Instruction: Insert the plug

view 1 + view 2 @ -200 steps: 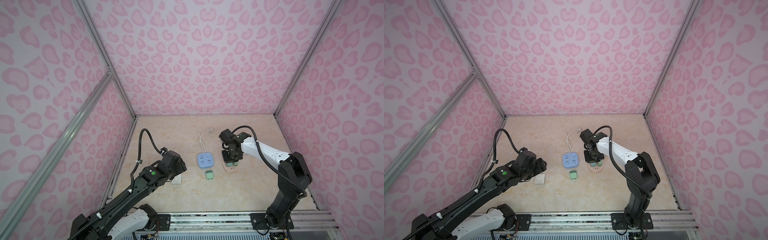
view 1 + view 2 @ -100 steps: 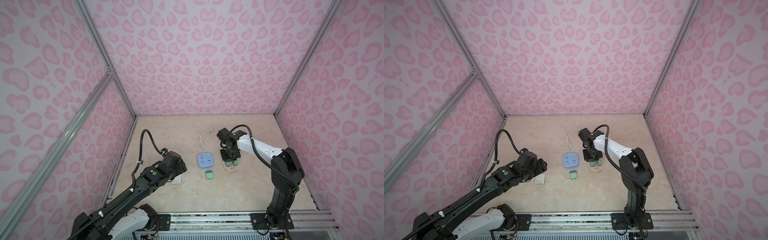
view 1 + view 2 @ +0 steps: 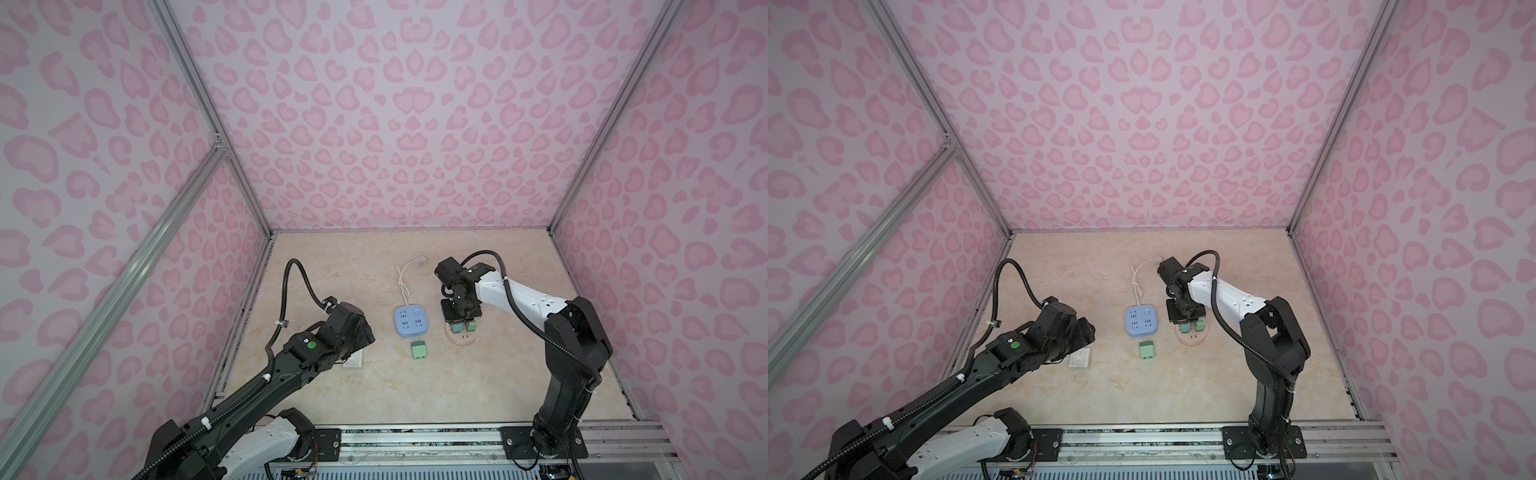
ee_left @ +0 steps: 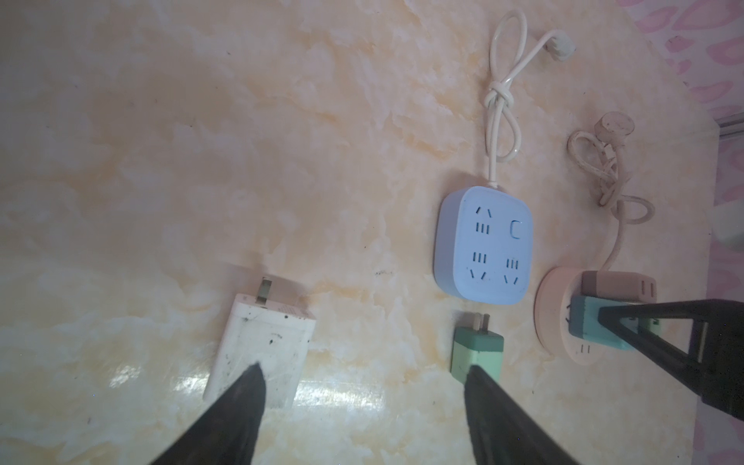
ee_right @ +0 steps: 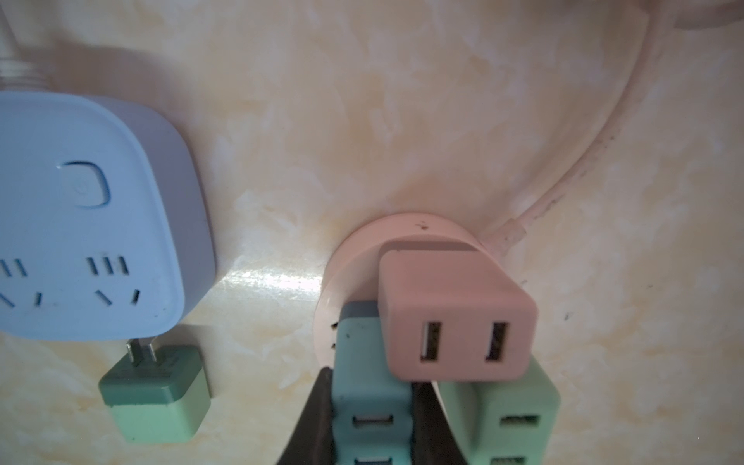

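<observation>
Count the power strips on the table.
2: the blue strip in the middle and the pink round strip beside it, beneath the right end effector. None seems hidden.

The teal plug (image 5: 368,382), a small block with two USB slots on top, stands upright on the round pink socket (image 5: 358,249) near its rim; its prongs are hidden beneath it

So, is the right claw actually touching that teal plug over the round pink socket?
Touching. The right wrist view shows the right gripper closed on the teal plug: its dark fingers press against both sides, with no gap.
</observation>
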Robot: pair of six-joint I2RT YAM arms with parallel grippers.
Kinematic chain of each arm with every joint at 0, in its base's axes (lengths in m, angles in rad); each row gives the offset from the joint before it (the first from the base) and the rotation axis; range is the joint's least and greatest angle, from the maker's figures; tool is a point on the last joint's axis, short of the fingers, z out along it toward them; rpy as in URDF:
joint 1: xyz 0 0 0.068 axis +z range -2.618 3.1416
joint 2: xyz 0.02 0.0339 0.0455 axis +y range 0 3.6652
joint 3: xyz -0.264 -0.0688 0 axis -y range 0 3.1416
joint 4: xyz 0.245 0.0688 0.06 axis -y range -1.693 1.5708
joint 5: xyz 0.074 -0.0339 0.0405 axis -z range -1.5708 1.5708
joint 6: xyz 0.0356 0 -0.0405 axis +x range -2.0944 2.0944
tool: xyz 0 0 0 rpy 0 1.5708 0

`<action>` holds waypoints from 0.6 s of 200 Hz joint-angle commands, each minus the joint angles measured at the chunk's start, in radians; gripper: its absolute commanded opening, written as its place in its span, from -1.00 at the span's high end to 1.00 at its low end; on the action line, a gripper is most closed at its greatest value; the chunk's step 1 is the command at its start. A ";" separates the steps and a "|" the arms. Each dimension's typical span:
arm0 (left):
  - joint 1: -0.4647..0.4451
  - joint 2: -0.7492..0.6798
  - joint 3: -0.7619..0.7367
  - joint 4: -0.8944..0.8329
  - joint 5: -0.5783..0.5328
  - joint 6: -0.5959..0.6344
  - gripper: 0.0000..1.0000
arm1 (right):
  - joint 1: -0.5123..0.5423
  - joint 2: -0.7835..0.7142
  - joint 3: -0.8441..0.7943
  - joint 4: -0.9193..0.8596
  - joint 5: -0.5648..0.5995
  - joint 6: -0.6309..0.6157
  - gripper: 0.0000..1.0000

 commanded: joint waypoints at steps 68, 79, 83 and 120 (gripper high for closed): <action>0.001 -0.028 -0.003 0.007 -0.008 -0.003 -0.59 | 0.003 -0.081 -0.052 0.017 -0.027 0.037 0.36; 0.002 -0.030 -0.002 0.006 -0.009 -0.001 -0.60 | 0.002 -0.086 -0.052 0.013 -0.022 0.036 0.27; 0.001 -0.032 -0.003 0.006 -0.009 -0.002 -0.60 | 0.001 -0.088 -0.051 0.012 -0.021 0.035 0.23; 0.001 -0.039 -0.004 0.004 -0.007 -0.005 -0.60 | 0.004 -0.111 -0.051 0.007 -0.007 0.033 0.00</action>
